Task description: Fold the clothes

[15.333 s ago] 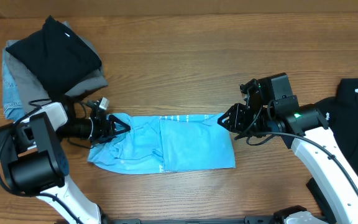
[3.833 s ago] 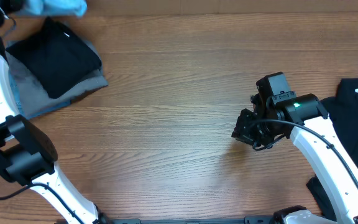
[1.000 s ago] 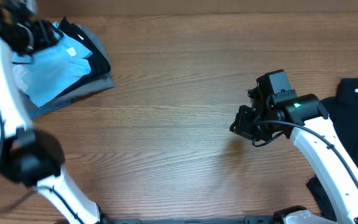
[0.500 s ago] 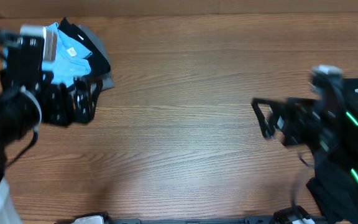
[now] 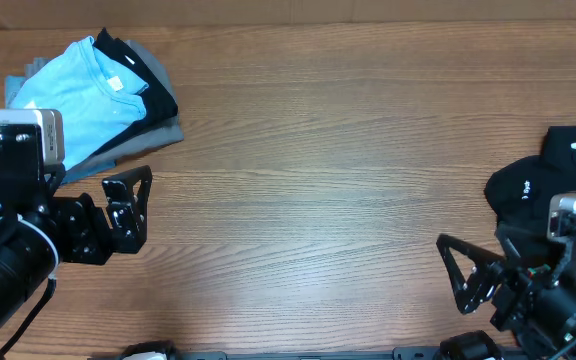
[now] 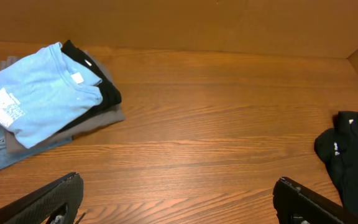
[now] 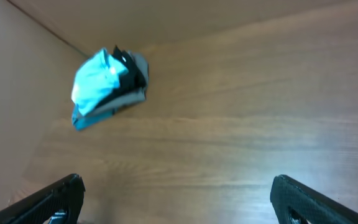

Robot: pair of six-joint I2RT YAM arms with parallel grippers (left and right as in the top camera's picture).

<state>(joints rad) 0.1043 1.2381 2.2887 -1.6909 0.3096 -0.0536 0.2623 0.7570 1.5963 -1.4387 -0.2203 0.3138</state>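
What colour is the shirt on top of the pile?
The shirt is light blue, clearest in the left wrist view.

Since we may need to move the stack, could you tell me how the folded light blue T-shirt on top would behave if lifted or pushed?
Lifted by one edge, the light blue T-shirt would probably droop and unfold, being thin folded cloth. Pushed sideways, it would likely bunch or slide off the black garment beneath, since it lies on top.

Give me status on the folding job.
Done: the T-shirt lies folded on top of the stack, far left. In hand: nothing; left hand and right hand are both open, off the cloth. Left: the black garment at the right edge looks crumpled, likely next.
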